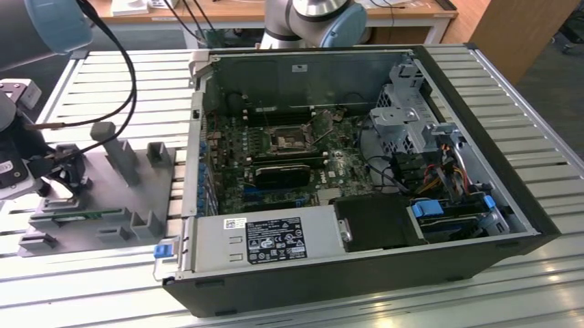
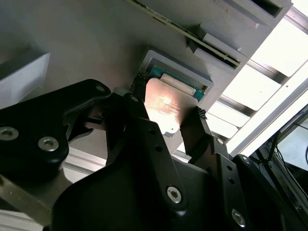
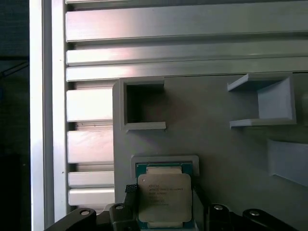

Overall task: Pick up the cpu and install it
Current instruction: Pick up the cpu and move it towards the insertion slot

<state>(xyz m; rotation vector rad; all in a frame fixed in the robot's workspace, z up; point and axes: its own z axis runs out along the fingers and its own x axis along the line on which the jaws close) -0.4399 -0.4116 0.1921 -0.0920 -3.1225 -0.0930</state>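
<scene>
The cpu [image 3: 164,196] is a flat square chip with a silvery top. It sits between my gripper's [image 3: 163,192] two black fingers, over a shallow grey pocket [image 3: 192,160] of the fixture plate, where a teal-green edge shows under it. In the second wrist view the cpu [image 2: 166,103] catches the light, and the fingers [image 2: 201,126] press on its two opposite edges. In the exterior view my gripper [image 1: 59,181] hangs low over the grey fixture [image 1: 109,205] at the exterior view's left. The motherboard socket [image 1: 290,140] lies inside the open computer case.
The open computer case [image 1: 511,225] fills the middle and the exterior view's right, with a power supply [image 1: 264,239] at its front and drive cages [image 1: 411,116] at the back. Grey upright blocks [image 1: 119,154] stand on the fixture near my gripper. Cables [image 1: 128,68] hang above it.
</scene>
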